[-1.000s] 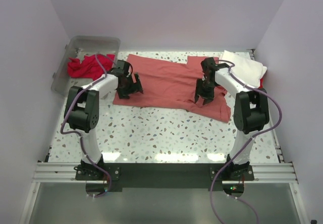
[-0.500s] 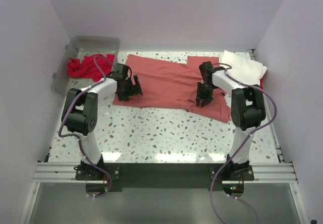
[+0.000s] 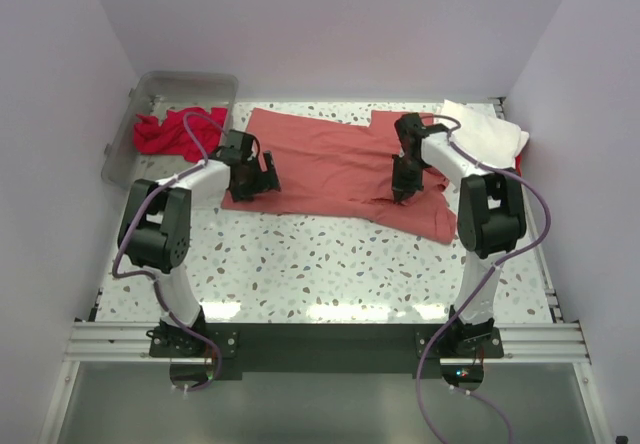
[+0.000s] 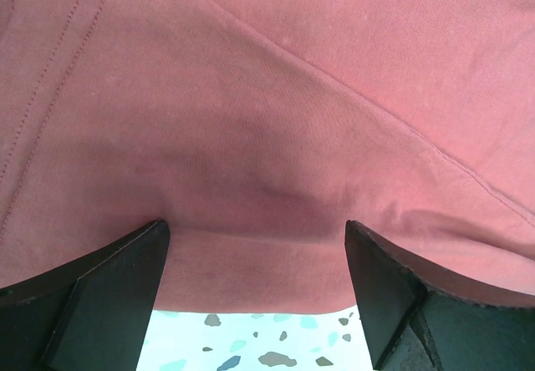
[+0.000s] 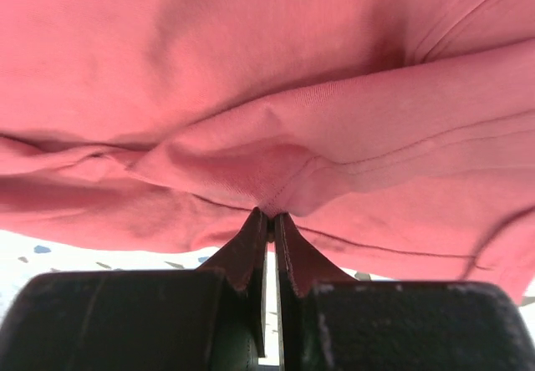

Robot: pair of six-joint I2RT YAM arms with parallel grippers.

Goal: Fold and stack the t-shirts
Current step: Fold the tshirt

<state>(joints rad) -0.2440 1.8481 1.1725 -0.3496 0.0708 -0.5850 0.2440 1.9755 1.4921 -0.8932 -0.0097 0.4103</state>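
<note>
The large faded coral-red t-shirt (image 3: 330, 164) lies spread across the back of the table. My left gripper (image 3: 258, 182) is open over the shirt's near left hem (image 4: 251, 221), one finger on each side, with nothing between them. My right gripper (image 3: 402, 188) is shut on a pinched fold of the coral-red shirt (image 5: 276, 179) near its right side. A white t-shirt (image 3: 488, 134) lies folded at the back right. A bright red shirt (image 3: 172, 131) lies in the clear bin.
The clear plastic bin (image 3: 165, 99) stands at the back left against the wall. Speckled tabletop (image 3: 330, 264) lies in front of the shirt. Walls close in the left, right and back sides.
My right gripper has closed on a fold of the coral-red shirt. My left gripper has shifted a little toward the shirt's left hem.
</note>
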